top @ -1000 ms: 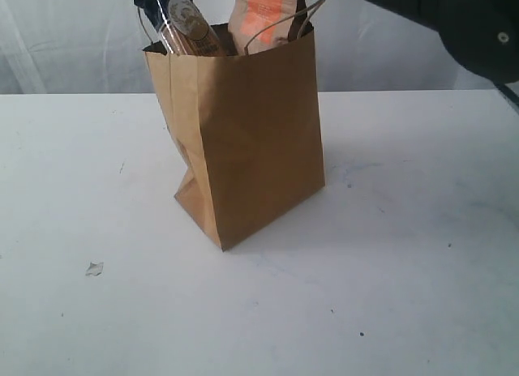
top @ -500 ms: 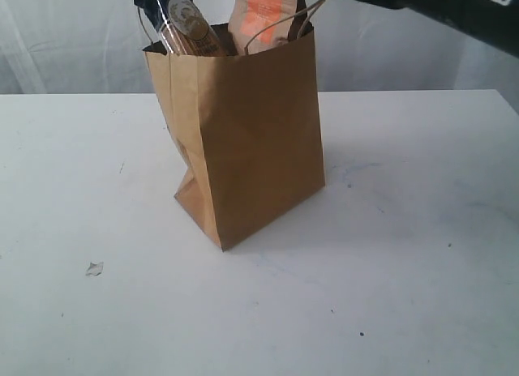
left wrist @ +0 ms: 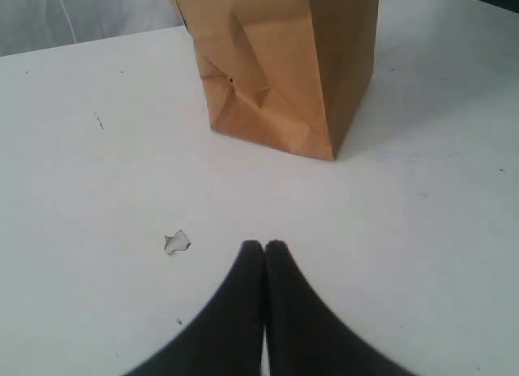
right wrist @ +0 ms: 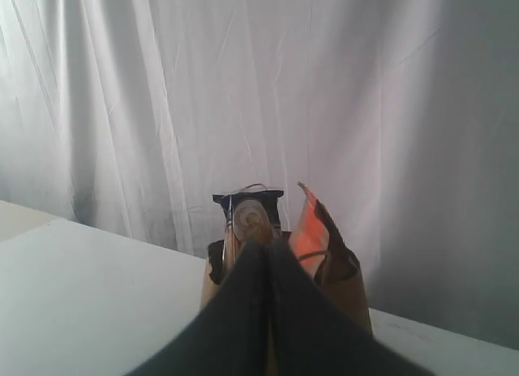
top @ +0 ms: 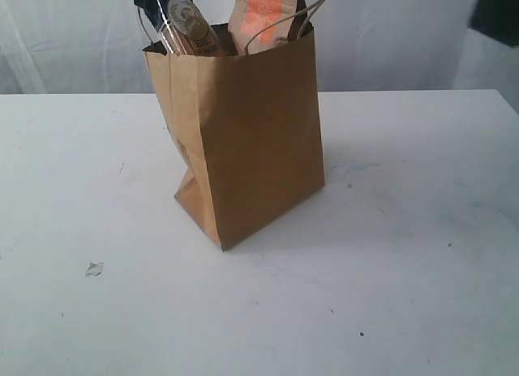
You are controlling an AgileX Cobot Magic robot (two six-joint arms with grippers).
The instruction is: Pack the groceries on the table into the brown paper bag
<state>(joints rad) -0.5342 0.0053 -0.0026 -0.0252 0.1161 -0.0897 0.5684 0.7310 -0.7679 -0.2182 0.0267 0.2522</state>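
Right wrist view: right tool [right wrist: 266, 245], pressed together and empty, hides the middle of the bag [right wrist: 350, 299] beyond it; left tool [left wrist: 264, 246] also together, bag top cropped.

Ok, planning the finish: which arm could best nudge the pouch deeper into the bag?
Probably right: the right gripper, shut, faces the pouch at the top of the bag; the left gripper sits low near its base.

Your left gripper [left wrist: 264, 246] is plain matte black: two smooth fingers with rounded tips, each flaring wider going back from the tip, and a thin seam between them. Your right gripper [right wrist: 261, 245] looks like the same deal, black and tapered. The exterior cam only catches a dark, blurry chunk of arm [top: 496, 13].
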